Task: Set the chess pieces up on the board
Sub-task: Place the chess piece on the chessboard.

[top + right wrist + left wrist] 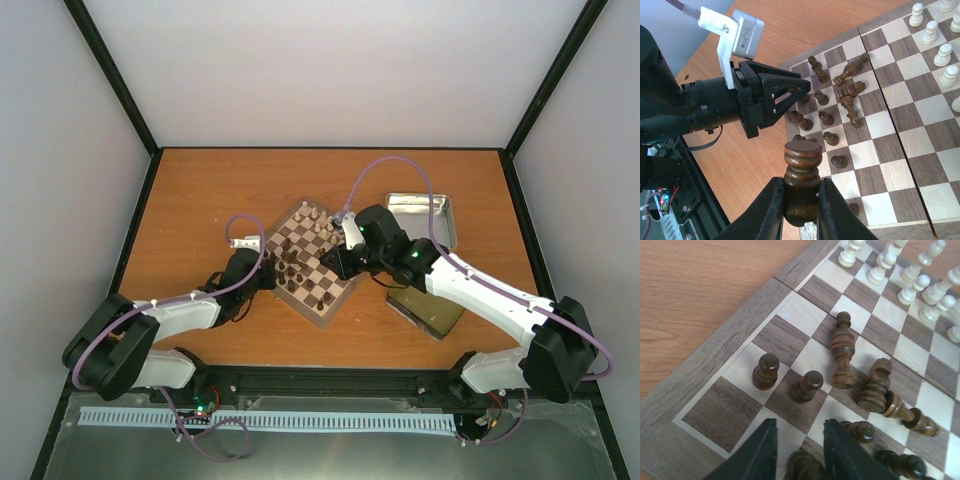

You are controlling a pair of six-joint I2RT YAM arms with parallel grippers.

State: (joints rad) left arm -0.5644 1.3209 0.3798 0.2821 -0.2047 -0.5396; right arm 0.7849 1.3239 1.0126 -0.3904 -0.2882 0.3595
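Note:
The board (337, 273) lies turned like a diamond at the table's centre. Dark chess pieces (290, 270) crowd its left side, some standing, some lying. In the left wrist view two dark pawns (765, 371) stand near the board's corner (705, 412) and several dark pieces (842, 355) lie toppled. My left gripper (799, 440) is open low over the board, with a dark piece (805, 467) between its fingers. My right gripper (801, 200) is shut on a dark piece (802, 165), held base-up above the board's middle.
Cream pieces (920, 285) stand in rows on the board's far side. An open metal tin (422, 217) lies right of the board, and another tin (428, 305) lies under my right arm. The left gripper (790, 95) sits close to the right one.

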